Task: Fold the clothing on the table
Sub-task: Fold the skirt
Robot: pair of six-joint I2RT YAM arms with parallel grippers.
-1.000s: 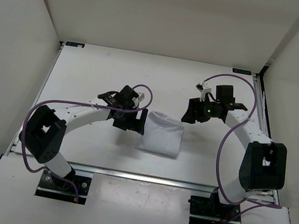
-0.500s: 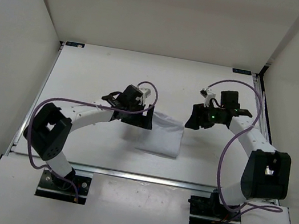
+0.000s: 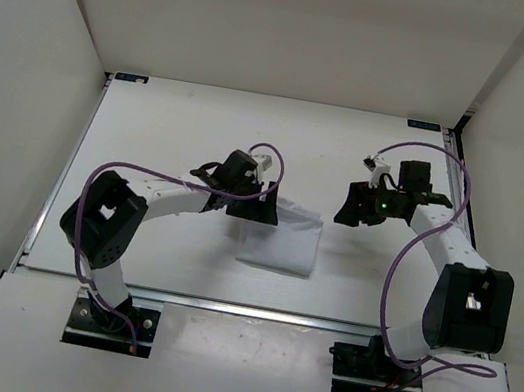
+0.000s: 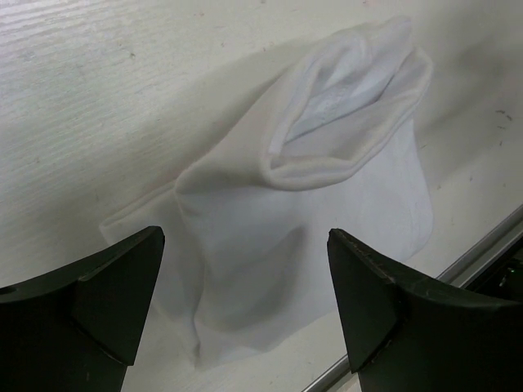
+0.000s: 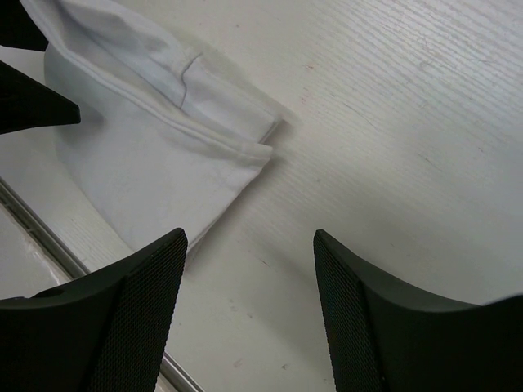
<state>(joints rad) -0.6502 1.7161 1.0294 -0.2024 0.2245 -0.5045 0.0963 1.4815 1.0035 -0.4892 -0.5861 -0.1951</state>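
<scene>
1. The surface [image 3: 172,129] is walled at the back and both sides, with a rail [image 3: 223,303] along its front edge. The back half is bare, as is the left side.
2. The cloth [image 3: 283,240] lies about mid-width, nearer the front edge than the back.
3. The left hand [image 3: 255,207] sits over the cloth's back-left corner with its jaws spread wide and gripping nothing. Whether it touches the fabric I cannot tell.
4. The right hand [image 3: 352,204] hangs off the cloth's back-right corner, jaws apart and empty.
5. The cloth is white and thin, a rough rectangle with soft creases and a hemmed opening [image 4: 351,106] gaping at one end.
</scene>
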